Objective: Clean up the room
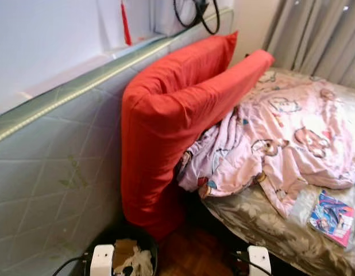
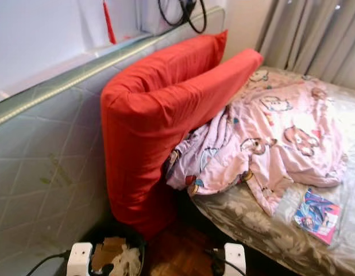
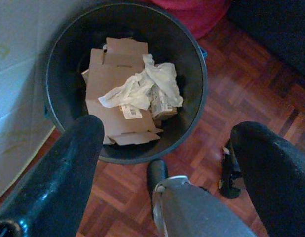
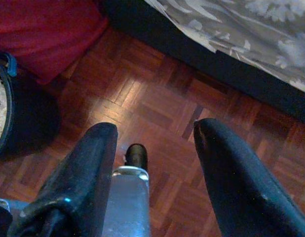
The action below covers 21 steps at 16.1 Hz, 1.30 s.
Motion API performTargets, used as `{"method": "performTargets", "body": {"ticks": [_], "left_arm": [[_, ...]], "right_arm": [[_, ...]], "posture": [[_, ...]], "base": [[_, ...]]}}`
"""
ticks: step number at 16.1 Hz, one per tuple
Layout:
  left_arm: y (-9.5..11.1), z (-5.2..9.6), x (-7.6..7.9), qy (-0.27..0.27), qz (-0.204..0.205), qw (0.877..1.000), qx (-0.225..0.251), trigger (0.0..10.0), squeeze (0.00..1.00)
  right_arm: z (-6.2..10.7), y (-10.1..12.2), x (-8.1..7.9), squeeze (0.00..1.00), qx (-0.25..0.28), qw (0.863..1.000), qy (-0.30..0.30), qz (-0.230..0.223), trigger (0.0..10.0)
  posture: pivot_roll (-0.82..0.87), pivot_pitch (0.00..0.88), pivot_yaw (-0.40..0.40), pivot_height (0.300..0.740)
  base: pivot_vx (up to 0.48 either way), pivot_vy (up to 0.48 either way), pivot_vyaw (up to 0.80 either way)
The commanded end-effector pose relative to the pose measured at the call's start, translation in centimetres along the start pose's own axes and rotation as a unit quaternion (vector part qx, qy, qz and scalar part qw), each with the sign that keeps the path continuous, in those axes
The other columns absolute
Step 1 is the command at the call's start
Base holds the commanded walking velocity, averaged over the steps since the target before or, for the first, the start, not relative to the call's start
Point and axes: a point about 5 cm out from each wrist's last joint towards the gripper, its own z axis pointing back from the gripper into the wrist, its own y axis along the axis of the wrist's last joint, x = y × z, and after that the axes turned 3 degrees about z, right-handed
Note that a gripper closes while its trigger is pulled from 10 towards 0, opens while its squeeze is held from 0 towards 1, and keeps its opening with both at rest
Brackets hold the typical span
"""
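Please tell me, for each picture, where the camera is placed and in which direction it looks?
Left and right eye views: on the head, facing forward and down at the red cushion, pink blanket and bed.
Left wrist view: along the open left gripper, down into the black bin of cardboard and paper.
Right wrist view: along the open right gripper, down at the wooden floor.
Shared: bin, cushion and floor appear in both wrist views.

- Grey curtains (image 1: 315, 34) hang at one o'clock, behind the bed.
- A black cable loop (image 1: 200, 14) hangs at twelve o'clock on the wall.
- Quilted green upright mattress (image 1: 51, 167) stands at nine o'clock.
- Parquet floor (image 4: 157, 103) lies at six o'clock.
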Motion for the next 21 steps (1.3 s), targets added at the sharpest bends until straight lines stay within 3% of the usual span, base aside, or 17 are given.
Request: {"method": "performTargets", "body": {"ticks": [1,12,21], "left_arm": [[-0.42,0.01,0.35,-0.005,-0.010,1.000,-0.011,10.0,0.00],[-0.21,-0.07,0.53,-0.007,-0.013,1.000,-0.008,10.0,0.00],[-0.28,-0.06,0.59,-0.012,-0.021,1.000,-0.010,10.0,0.00]], "right_arm": [[0.03,0.09,0.48,0.00,0.001,1.000,-0.010,0.000,10.0],[-0.03,0.36,0.60,0.00,0.003,1.000,-0.017,-0.003,10.0],[-0.03,0.58,0.59,0.00,0.015,1.000,-0.017,-0.007,10.0]], "posture": [[0.11,0.000,-0.032,0.740],[0.11,0.000,-0.029,0.740],[0.09,0.000,-0.016,0.740]], "base": [[0.000,-0.458,0.00],[0.000,-0.456,-0.62],[0.000,-0.456,0.00]]}}
